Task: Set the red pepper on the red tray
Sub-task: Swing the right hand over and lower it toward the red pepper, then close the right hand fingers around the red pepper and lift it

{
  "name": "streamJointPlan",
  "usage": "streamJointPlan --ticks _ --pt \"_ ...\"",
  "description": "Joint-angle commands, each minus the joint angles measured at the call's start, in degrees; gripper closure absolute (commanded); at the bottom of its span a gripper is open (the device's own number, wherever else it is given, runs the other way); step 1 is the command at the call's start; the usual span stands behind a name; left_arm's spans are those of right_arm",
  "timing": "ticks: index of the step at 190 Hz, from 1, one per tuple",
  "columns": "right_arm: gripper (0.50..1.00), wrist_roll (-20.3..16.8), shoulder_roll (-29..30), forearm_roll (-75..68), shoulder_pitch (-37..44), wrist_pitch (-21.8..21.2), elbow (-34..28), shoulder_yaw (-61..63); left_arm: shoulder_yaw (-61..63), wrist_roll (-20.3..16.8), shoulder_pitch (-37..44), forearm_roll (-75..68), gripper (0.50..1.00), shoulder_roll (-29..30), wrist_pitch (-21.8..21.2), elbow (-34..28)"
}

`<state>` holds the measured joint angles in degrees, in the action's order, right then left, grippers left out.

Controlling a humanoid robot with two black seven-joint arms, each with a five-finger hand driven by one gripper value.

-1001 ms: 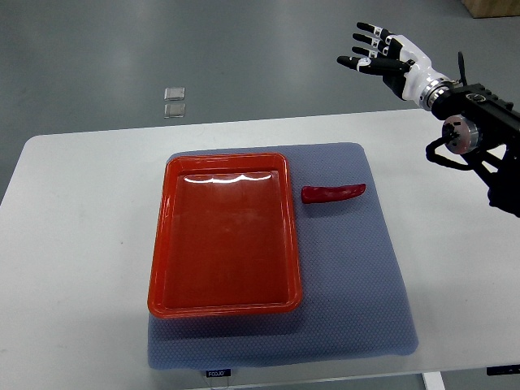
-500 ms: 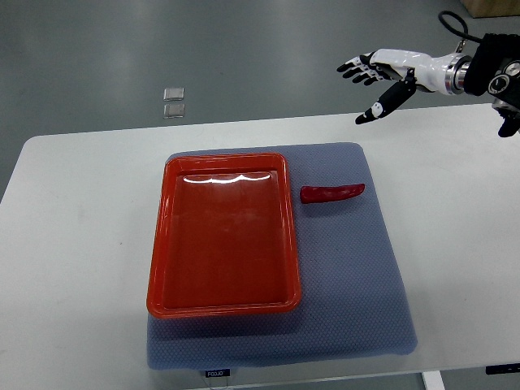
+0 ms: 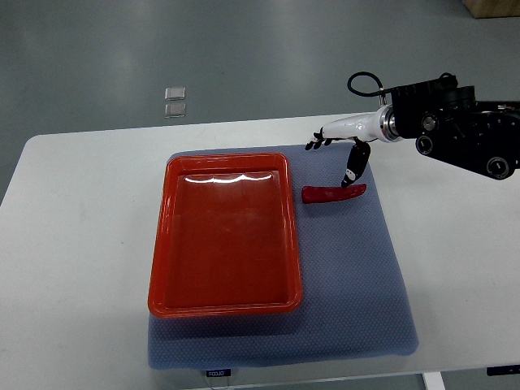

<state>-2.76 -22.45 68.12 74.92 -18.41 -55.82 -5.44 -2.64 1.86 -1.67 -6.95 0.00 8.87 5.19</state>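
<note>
A red pepper (image 3: 333, 193) lies on the blue-grey mat (image 3: 357, 276), just right of the red tray (image 3: 223, 236). The tray sits on the left part of the mat and holds nothing. My right hand (image 3: 335, 150) reaches in from the right, just above the pepper. Its fingers are spread and its thumb (image 3: 355, 165) points down toward the pepper's right end. The hand holds nothing. My left arm does not show.
The mat lies on a white table (image 3: 73, 244). Two small clear squares (image 3: 174, 101) lie on the grey floor beyond the table's far edge. My right forearm (image 3: 455, 134), black and bulky, hangs over the table's far right corner.
My right hand has come down and to the left, from high above the far right corner to just over the pepper. The pepper and tray have not moved.
</note>
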Motion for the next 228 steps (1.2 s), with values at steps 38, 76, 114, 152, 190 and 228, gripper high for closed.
streamJointPlan --ticks 38,76,114,152,190,228 --pt "0.603 -1.5 2.1 0.1 -3.9 1.9 0.9 0.1 0.0 0.0 0.0 0.0 0.5 0.0 0.0 0.0" --pt "0.605 -1.6 3.0 -0.5 -5.7 3.9 2.6 0.2 0.0 0.0 0.0 0.0 0.5 0.0 0.0 0.0" --pt "0.668 -1.5 3.7 0.0 -7.3 5.4 2.6 0.2 0.0 0.0 0.0 0.0 0.5 0.0 0.0 0.0" --pt "0.703 -1.4 4.3 0.2 -7.9 6.5 3.0 0.3 0.0 0.0 0.0 0.0 0.5 0.0 0.0 0.0" --pt "0.791 -1.3 4.3 0.3 -7.8 6.6 3.1 0.3 0.0 0.0 0.0 0.0 0.5 0.0 0.0 0.0" --pt "0.865 -1.0 4.3 0.3 -7.9 6.5 3.0 0.3 0.0 0.0 0.0 0.0 0.5 0.0 0.0 0.0"
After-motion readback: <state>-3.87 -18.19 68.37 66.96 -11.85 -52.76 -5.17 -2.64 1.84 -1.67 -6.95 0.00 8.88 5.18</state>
